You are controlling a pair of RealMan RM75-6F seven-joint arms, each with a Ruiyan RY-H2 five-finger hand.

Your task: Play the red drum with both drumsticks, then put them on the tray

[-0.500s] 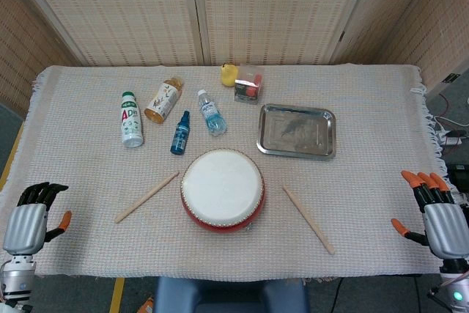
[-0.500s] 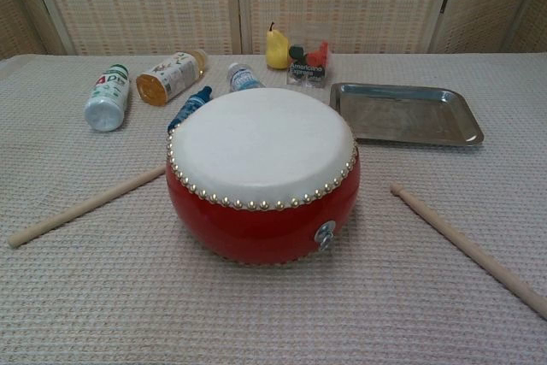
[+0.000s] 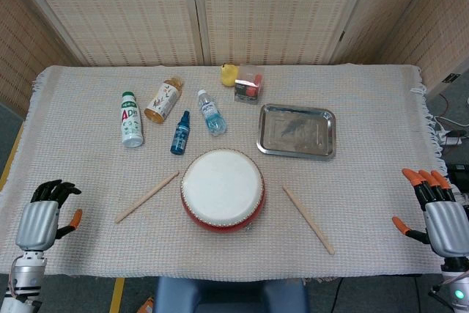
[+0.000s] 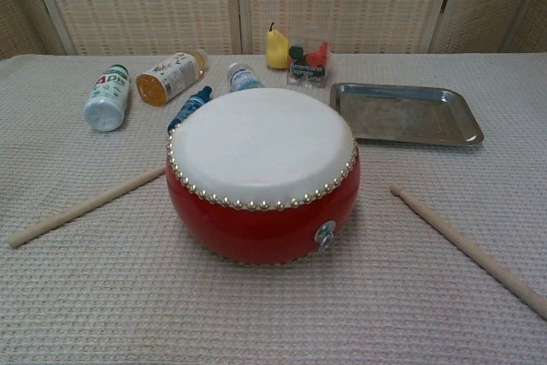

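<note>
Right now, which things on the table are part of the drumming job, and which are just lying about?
Job: red drum, left drumstick, right drumstick, tray.

Lying about: white bottle, tea bottle, water bottle, blue bottle, pear, small box.

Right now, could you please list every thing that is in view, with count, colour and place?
drum: 1, red with white top, centre near the front edge
drumsticks: 2, wood, one left and one right of the drum, flat on the cloth
tray: 1, silver, behind-right of the drum
bottles: 4, lying behind-left of the drum
pear: 1, yellow, at the back
clear box: 1, beside the pear
tablecloth: 1, beige
left hand: grey, holds nothing, front left
right hand: grey, holds nothing, front right
</note>
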